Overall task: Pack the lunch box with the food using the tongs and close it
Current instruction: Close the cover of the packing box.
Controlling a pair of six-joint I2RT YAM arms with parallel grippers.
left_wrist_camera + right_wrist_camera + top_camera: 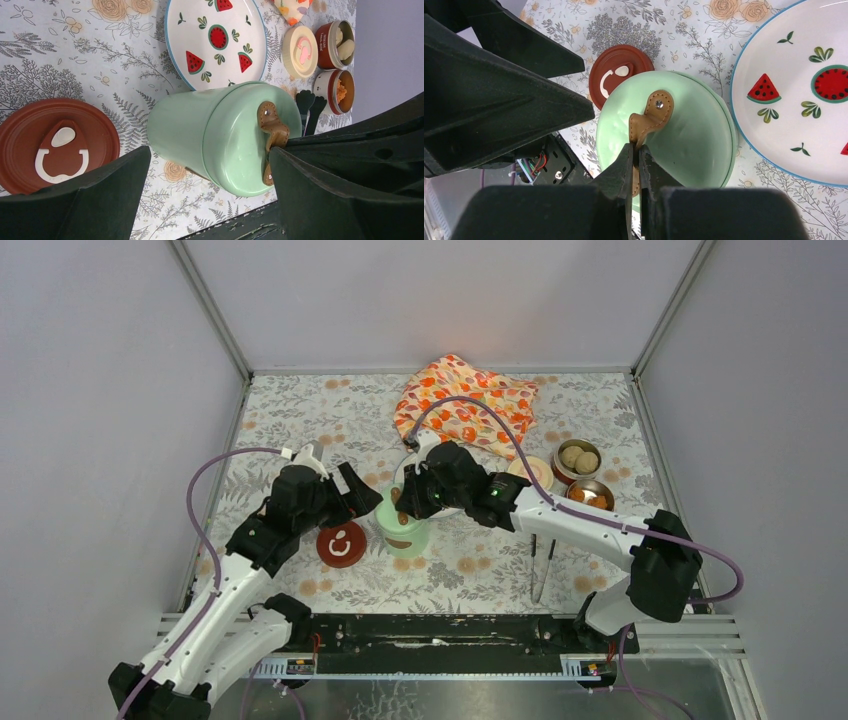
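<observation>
The lunch box's mint-green cylinder [200,127] stands upright with its green lid [684,135] on top. My right gripper [636,150] is shut on the lid's brown leather strap [651,115]. My left gripper [209,152] is open, to the left of the cylinder, not touching it. The dark red lid [341,545] lies left of the cylinder and the cream lid [530,472] to its right. Two steel bowls hold the food: beige balls [578,457] and orange chunks [592,498]. The tongs [540,565] lie on the table in front of the bowls.
A white plate with watermelon prints [200,45] sits just behind the cylinder, mostly hidden under my right arm in the top view. An orange flower-patterned cloth [465,400] lies crumpled at the back. Grey walls close off the left, right and far sides.
</observation>
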